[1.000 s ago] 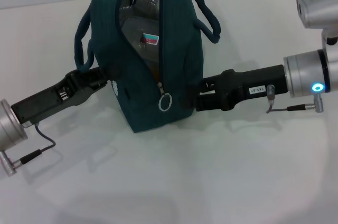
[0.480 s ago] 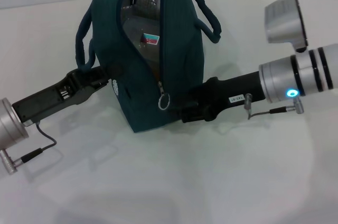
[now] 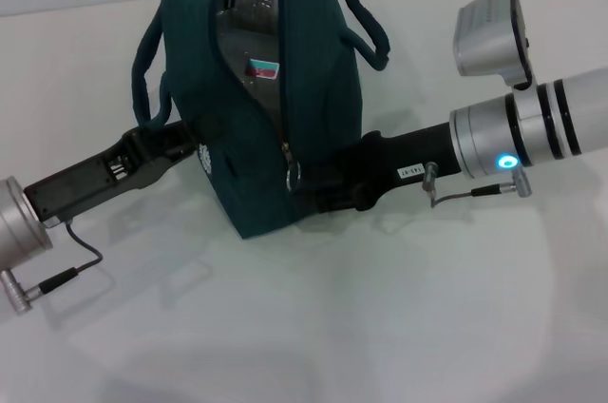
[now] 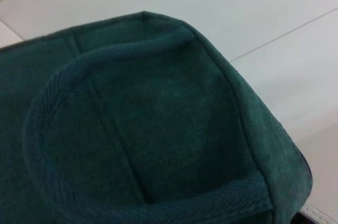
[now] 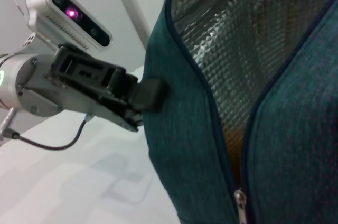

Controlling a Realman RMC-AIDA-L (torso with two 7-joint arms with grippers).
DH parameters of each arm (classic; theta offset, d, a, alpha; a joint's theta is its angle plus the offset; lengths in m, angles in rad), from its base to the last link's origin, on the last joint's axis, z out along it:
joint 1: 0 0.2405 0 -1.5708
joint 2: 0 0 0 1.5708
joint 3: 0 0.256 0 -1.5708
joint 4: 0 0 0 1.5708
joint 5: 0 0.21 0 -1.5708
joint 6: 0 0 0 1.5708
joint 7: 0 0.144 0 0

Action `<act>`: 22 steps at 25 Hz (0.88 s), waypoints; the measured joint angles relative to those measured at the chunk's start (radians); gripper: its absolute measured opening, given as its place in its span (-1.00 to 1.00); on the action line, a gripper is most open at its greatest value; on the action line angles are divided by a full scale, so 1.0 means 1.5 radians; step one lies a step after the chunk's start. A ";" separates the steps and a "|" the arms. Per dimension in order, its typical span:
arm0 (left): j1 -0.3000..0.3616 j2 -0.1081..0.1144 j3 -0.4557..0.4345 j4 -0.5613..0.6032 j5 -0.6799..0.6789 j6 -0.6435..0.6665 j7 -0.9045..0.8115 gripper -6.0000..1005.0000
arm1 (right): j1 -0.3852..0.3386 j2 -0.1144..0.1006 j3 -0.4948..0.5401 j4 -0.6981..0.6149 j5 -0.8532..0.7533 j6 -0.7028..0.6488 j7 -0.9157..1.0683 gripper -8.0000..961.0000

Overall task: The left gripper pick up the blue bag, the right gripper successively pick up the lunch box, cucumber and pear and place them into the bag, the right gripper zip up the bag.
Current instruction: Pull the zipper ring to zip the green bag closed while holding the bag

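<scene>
- We see the large dark teal-blue fabric lunch bag (image 3: 275, 127) standing upright on the white table (image 3: 380, 327), its zipper shut only at the lowest part and the mouth gaping above, with the quilted silver foil lining (image 5: 237, 49) showing inside.
- Through the gap we make out the clear plastic lunch box (image 3: 249, 51) with its small red and teal sticker (image 3: 263, 67), sitting inside the bag. In the right wrist view an orange-yellow patch, too little to name, shows low in the opening.
- Our left gripper (image 3: 176, 142) is at the bag's left side, below its rope-like handle (image 3: 147, 61). In the right wrist view one black finger (image 5: 150, 93) presses against the bag's outer wall; we cannot tell how the other finger stands.
- Our right gripper (image 3: 309, 196) reaches in from the right, low at the bag's front, just beside the metal ring pull (image 3: 294, 173) of the zipper. Its fingertips are dark against the fabric, so we cannot tell how wide they stand or whether they hold the ring.
- The left wrist view is filled with teal fabric and a handle loop.
</scene>
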 joint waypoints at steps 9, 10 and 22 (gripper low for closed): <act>0.003 0.000 0.006 -0.001 -0.001 -0.001 0.008 -0.84 | 0.008 0.000 -0.072 0.007 0.054 0.018 0.000 -0.05; 0.003 0.000 0.006 -0.001 -0.001 -0.001 0.009 -0.84 | 0.008 0.000 -0.074 0.007 0.057 0.019 0.000 -0.05; 0.007 0.000 0.022 -0.001 -0.004 0.001 0.012 -0.84 | -0.001 -0.001 -0.109 0.015 0.104 0.024 0.002 -0.15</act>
